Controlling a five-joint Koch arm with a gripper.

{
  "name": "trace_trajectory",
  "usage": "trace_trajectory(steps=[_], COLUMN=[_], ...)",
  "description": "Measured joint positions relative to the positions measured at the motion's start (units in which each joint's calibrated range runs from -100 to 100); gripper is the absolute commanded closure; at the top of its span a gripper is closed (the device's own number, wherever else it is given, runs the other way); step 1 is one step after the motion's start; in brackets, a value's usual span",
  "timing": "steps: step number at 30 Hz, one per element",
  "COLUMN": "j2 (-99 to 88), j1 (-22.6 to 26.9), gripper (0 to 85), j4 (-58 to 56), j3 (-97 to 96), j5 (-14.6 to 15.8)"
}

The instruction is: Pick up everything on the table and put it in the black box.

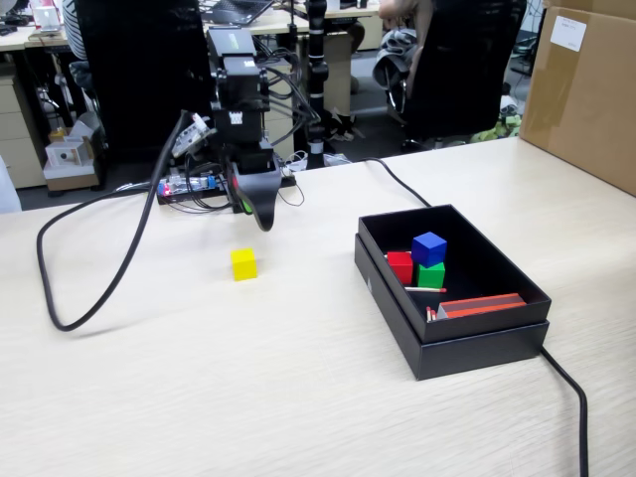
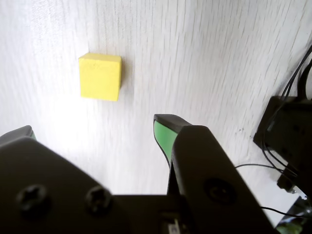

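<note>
Black box [image 1: 497, 343] holding red [image 1: 399, 265], green [image 1: 430, 275], blue cubes [image 1: 429, 247], perhaps matchsticks [image 1: 425, 289]

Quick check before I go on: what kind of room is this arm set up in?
Most likely an office: black office chairs and cluttered desks stand behind the pale wood-grain table, with a big brown cardboard carton at its edge.

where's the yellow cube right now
In the fixed view the yellow cube sits alone on the table, left of the black box, just below the tool.

Office: swivel chairs [image 1: 459, 60], desks [image 1: 30, 40], drawer unit [image 1: 20, 124] behind table [image 1: 248, 397].
</note>
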Motion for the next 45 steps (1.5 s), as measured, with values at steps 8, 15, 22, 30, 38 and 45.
trace_trajectory(steps=[8, 15, 22, 30, 38, 45], j2=[17.09, 22.01, 24.47, 24.34, 11.00, 14.50], j1=[-2.54, -2.93, -3.08, -3.57, 1.42, 11.67], gripper=[37.8, 42.4, 64.1, 80.9, 80.9, 80.9], j4=[6.58, 8.59, 8.75, 11.07, 8.59, 5.73], j3=[0.00, 0.00, -0.09, 0.09, 15.52, 33.23], j5=[-0.78, -1.22, -1.22, -1.22, 0.39, 5.08])
